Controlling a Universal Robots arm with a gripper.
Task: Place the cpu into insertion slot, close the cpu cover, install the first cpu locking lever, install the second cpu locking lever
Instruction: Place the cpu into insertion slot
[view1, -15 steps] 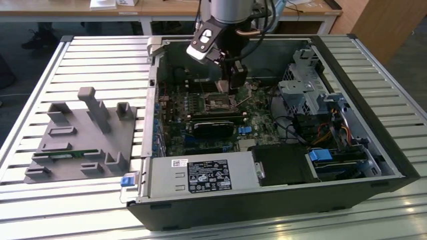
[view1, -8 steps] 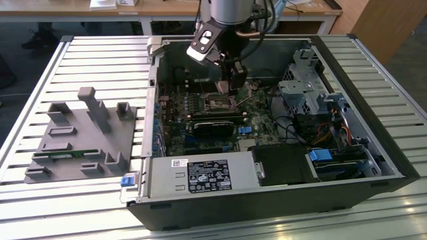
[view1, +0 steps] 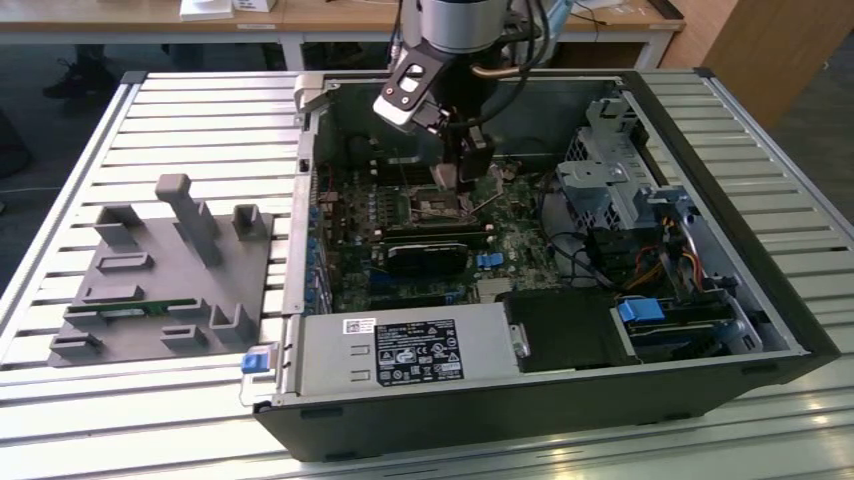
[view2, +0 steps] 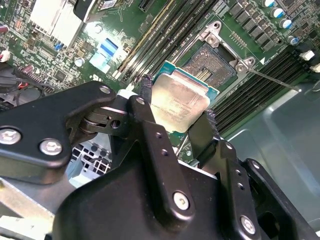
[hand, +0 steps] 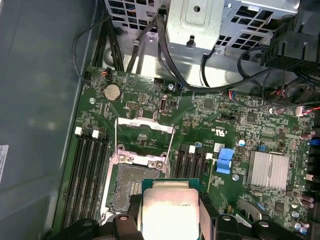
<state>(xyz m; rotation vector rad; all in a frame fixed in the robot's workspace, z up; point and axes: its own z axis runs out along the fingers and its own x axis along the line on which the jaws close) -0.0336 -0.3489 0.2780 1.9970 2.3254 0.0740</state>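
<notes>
Two black fingers (view2: 150, 125) of the gripper (view2: 179, 107) are clamped on the cpu (view2: 180, 100), one on each of two opposite edges. The chip hangs between them, and its pale metal top faces the camera in both wrist views. It is not seated. It is held in the air over the green motherboard (hand: 225, 125), very near the insertion slot (hand: 129, 187), and in the first wrist view one side of the chip overlaps the near part of the slot.

The slot itself is uncovered, and its dark field of contacts lies bare inside the silvery rim. The cpu cover (hand: 145, 125) is swung up on the far side of the slot, with the board visible through its large cut-out. A thin metal lever (view2: 272, 81) sticks out from a corner of the slot across the long black memory slots (view2: 260, 85). It is probably one of the locking levers, but this is hard to tell.

In the exterior view the arm (view1: 454, 25) reaches down into the computer case (view1: 534, 410), which lies on its side with the open side up on a slatted table (view1: 174, 110). A grey box (view1: 400, 350) with a white label sits at the near edge of the case. A grey holder (view1: 160, 270) lies on the table at the exterior view's left, apart from the case.
</notes>
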